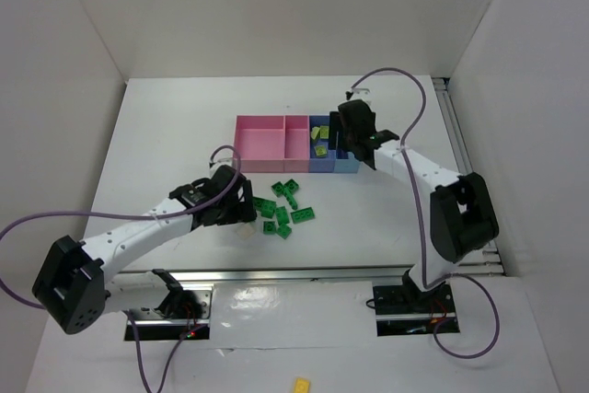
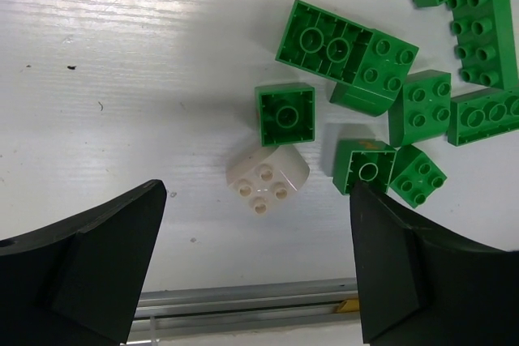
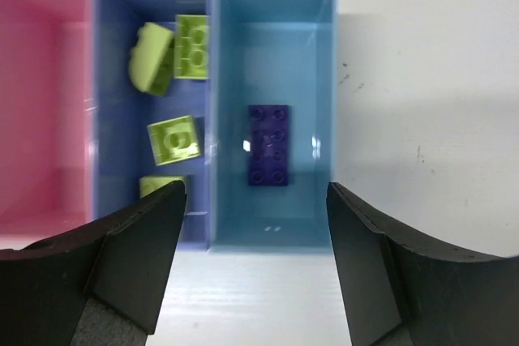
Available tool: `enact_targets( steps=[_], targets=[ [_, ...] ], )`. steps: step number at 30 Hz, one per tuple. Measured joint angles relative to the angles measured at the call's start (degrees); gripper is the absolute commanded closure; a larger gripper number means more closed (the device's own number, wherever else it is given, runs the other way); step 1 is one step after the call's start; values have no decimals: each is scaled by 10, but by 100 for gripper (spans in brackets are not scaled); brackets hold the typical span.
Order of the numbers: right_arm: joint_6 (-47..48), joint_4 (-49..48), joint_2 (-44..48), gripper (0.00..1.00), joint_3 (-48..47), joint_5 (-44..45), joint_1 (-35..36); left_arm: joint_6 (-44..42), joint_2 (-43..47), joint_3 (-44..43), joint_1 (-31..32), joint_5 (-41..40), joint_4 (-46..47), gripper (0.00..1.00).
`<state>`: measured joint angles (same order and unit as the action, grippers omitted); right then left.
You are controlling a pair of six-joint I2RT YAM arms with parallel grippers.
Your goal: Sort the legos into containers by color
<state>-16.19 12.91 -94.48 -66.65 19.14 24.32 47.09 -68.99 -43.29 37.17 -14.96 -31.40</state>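
Note:
Several green legos (image 1: pixel 283 209) lie loose on the table in front of the containers; the left wrist view shows them (image 2: pixel 345 46) at its upper right. A white curved brick (image 2: pixel 268 176) lies beside them, just ahead of my open, empty left gripper (image 2: pixel 256 216), which hovers at the pile's left edge (image 1: pixel 245 211). The joined containers are a large pink tray (image 1: pixel 260 144), a small pink tray (image 1: pixel 296 140), a blue tray (image 3: pixel 113 54) with several yellow-green legos (image 3: pixel 173 139), and a light blue tray (image 3: pixel 276 46) with one purple lego (image 3: pixel 268 145). My right gripper (image 3: pixel 255 208) is open and empty above the blue trays (image 1: pixel 348 140).
An aluminium rail (image 1: pixel 304 273) runs along the table's near edge, also low in the left wrist view (image 2: pixel 243 297). White walls close in the table on the left, back and right. A lone opaque yellow brick (image 1: pixel 302 384) lies off the table at the bottom.

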Motion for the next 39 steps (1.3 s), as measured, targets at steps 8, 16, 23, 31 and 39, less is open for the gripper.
enact_targets(
  steps=[8,16,23,31,39],
  targets=[
    [-30,-4,169,22,106,2,93,42,6,15,4,-6,-7,8],
    [-72,18,211,21,157,15,124,84,-29,43,41,-6,-6,9],
    [-90,31,258,20,165,27,132,47,-59,43,43,-18,32,7],
    [-100,38,260,19,165,26,132,24,-105,43,66,-35,73,10],
    [-107,39,246,19,176,20,132,25,-106,43,104,-49,86,16]
  ],
)
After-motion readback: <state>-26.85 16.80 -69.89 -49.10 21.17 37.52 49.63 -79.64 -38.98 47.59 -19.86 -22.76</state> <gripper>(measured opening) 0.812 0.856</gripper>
